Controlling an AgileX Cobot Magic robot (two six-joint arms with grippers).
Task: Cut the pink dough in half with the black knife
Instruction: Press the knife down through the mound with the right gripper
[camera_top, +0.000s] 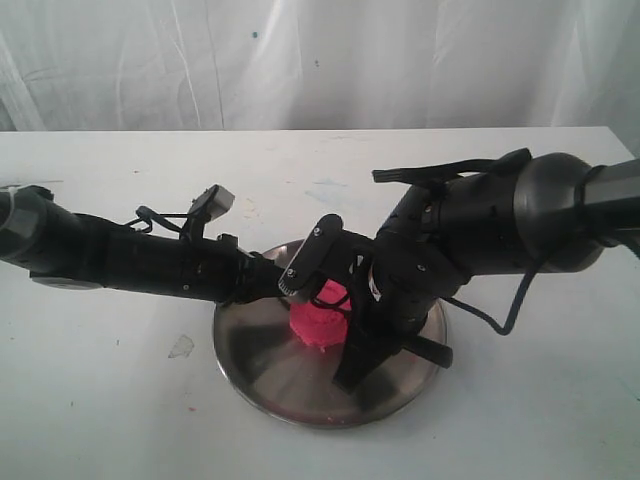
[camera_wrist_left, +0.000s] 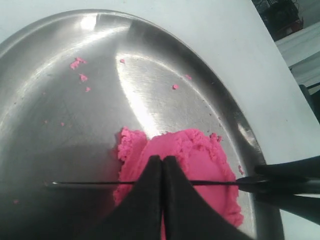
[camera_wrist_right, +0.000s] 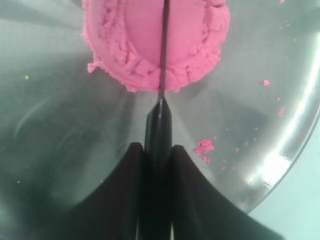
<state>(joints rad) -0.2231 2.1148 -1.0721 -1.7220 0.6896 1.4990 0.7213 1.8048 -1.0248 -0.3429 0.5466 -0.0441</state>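
Bright pink soft dough dome (camera_wrist_right: 160, 40) sits mid round steel plate (camera_top: 260, 370). Right fingers (camera_wrist_right: 132, 195) clamped on slim black knife (camera_wrist_right: 163, 45), blade laid across dough. Left fingers (camera_wrist_left: 150, 200) pressed together atop blade. Risk: uneven pressure skews cut off-centre; plate may slide on bench.

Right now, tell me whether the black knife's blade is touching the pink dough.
Touching. In the right wrist view the black knife has its blade sunk into the pink dough, running along its middle. The left wrist view shows the same thin blade crossing the dough.

Both arms matte black, bulky rounded joints — looping black cables; tapered black fingers (camera_wrist_right: 125, 200).
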